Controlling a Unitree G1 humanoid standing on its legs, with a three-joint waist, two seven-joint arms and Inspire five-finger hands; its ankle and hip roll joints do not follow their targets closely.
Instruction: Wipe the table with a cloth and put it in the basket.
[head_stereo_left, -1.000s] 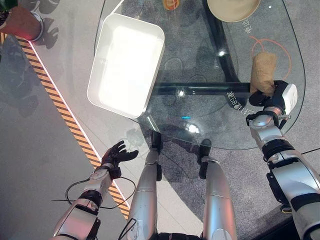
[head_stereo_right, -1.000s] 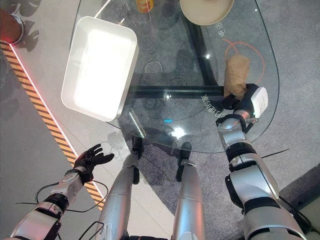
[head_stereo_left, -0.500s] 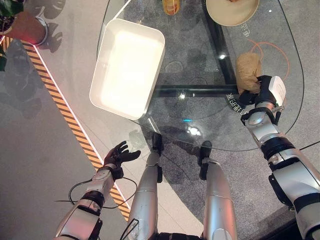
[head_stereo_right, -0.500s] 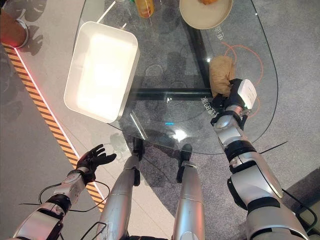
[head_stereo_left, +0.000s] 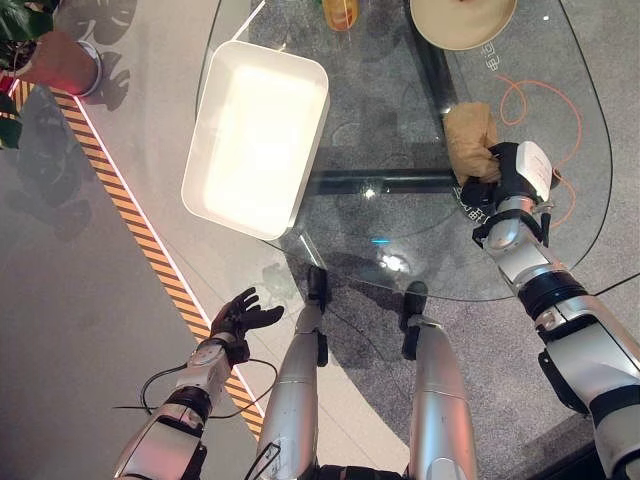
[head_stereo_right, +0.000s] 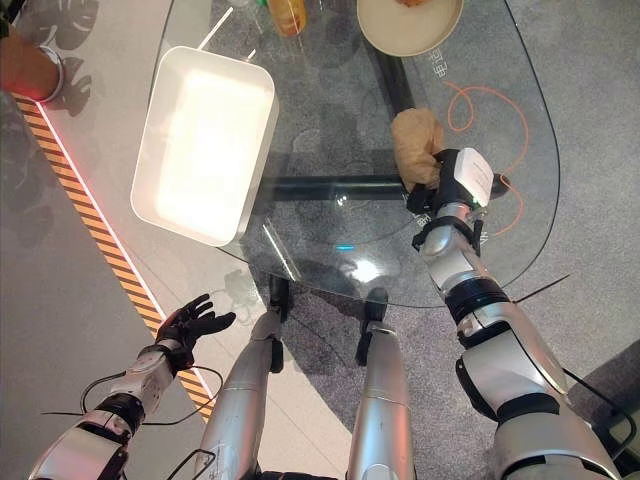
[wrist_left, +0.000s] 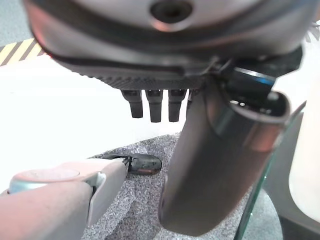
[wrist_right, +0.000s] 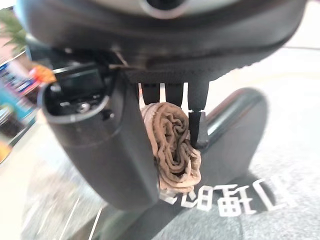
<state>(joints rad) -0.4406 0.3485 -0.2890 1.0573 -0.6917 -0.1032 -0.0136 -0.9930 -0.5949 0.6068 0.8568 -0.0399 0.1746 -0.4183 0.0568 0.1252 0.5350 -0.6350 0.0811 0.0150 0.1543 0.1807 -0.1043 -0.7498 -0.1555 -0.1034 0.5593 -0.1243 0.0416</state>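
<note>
A crumpled tan cloth (head_stereo_left: 470, 138) lies on the glass table (head_stereo_left: 400, 200), right of its middle. My right hand (head_stereo_left: 497, 172) grips the cloth's near end; in the right wrist view the folded cloth (wrist_right: 172, 150) is pinched between the thumb and the fingers (wrist_right: 196, 125). The white rectangular basket (head_stereo_left: 258, 135) stands on the table's left part, partly over the edge. My left hand (head_stereo_left: 240, 316) hangs low beside the table over the floor, fingers (wrist_left: 152, 104) spread and holding nothing.
A round beige plate (head_stereo_left: 462, 18) and an orange-capped bottle (head_stereo_left: 340, 12) stand at the table's far edge. An orange cord (head_stereo_left: 545, 110) loops under the glass on the right. A potted plant (head_stereo_left: 50, 55) and a striped floor line (head_stereo_left: 130, 215) lie to the left.
My right hand has dragged the cloth leftward and a bit farther across the glass, toward the table's middle. The left hand stays low and open. The camera has shifted slightly.
</note>
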